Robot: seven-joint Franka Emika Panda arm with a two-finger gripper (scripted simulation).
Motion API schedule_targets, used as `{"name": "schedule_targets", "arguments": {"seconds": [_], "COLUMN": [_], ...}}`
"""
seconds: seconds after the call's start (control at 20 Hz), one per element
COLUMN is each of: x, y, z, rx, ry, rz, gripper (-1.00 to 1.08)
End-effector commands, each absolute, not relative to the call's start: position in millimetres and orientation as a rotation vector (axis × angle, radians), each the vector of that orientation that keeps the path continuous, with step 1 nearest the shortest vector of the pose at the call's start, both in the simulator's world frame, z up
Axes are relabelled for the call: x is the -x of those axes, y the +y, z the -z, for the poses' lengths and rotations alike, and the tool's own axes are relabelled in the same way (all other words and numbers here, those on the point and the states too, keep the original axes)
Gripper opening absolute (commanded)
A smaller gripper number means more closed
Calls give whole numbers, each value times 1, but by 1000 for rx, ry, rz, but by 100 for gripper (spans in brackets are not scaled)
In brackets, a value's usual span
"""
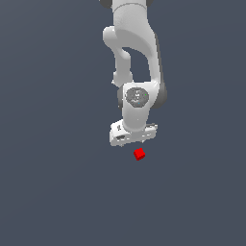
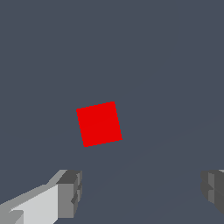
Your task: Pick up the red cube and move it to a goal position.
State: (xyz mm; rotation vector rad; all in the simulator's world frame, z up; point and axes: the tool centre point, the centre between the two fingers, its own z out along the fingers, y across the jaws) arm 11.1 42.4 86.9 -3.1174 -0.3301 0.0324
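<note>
- The white robot arm's tool (image 2: 139,192) is seen spread wide in the wrist view, one grey fingertip (image 2: 70,192) at each side, and nothing is gripped.
- The small, smooth, bright red cube (image 1: 139,154) is found lying free on the dark grey desk (image 1: 48,192), just beside the white tool head, toward the exterior view's right.

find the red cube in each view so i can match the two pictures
Exterior view: the red cube lies on the grey floor, just below the white end effector, slightly toward the exterior view's right.
Wrist view: the red cube shows near the picture's middle, seen from above, outside the gap between the open fingers.
Shared landmark: the end effector, close by the cube in both.
</note>
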Motion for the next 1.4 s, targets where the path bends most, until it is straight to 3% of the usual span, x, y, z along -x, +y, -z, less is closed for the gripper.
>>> {"name": "schedule_targets", "arguments": {"seconds": [0.0,0.75,0.8,1.35], "x": [-18,-36,-36,-36], "y": [53,82,82,82], "z": [-68,-20,-20,-20], "rx": [3108,3074,3074,3074], "ry": [-416,-648,-648,-647], "rz": [-24,0,0,0], "gripper": [100,100,-100,-100]}}
